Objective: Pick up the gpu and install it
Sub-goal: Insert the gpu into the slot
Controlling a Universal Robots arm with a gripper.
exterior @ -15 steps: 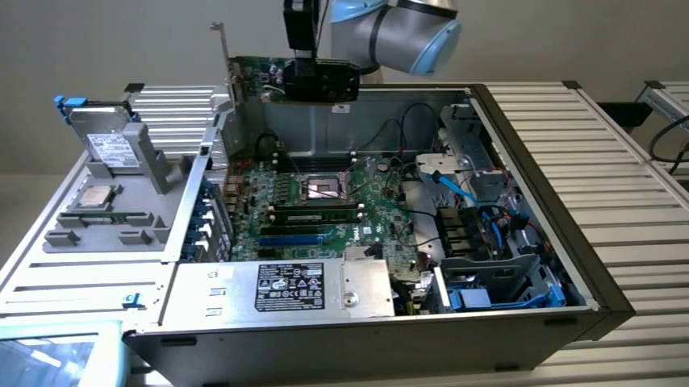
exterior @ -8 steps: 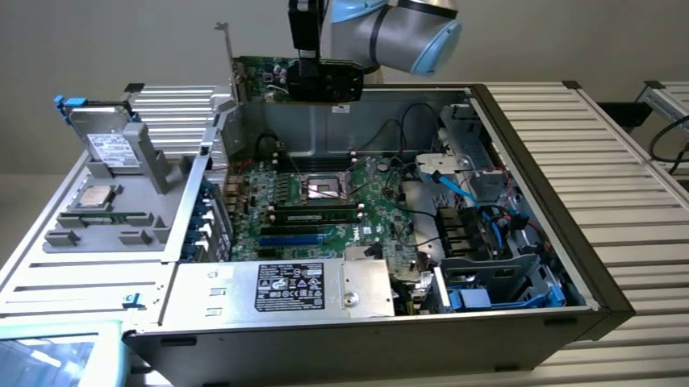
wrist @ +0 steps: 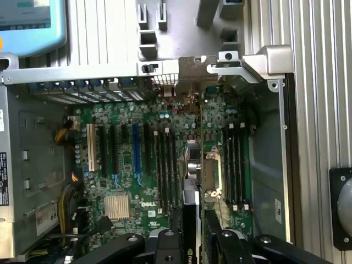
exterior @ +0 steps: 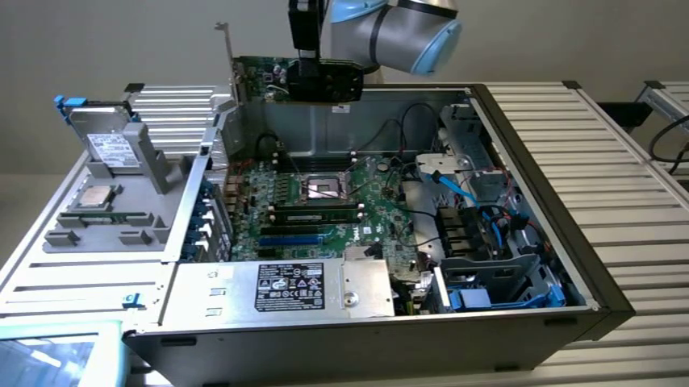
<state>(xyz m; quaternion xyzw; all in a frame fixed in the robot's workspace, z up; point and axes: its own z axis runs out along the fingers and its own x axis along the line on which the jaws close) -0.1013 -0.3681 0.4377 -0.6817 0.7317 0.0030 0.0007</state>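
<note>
From where I stand, the claw is clamped on the gpu, holding it upright in the air above the open computer case. The pickup looks done. The card is not yet seated in any motherboard slot.

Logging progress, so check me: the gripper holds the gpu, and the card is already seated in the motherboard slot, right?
Not seated. The gripper does hold the gpu, but the exterior view shows the card up above the open case, clear of the motherboard.
</note>
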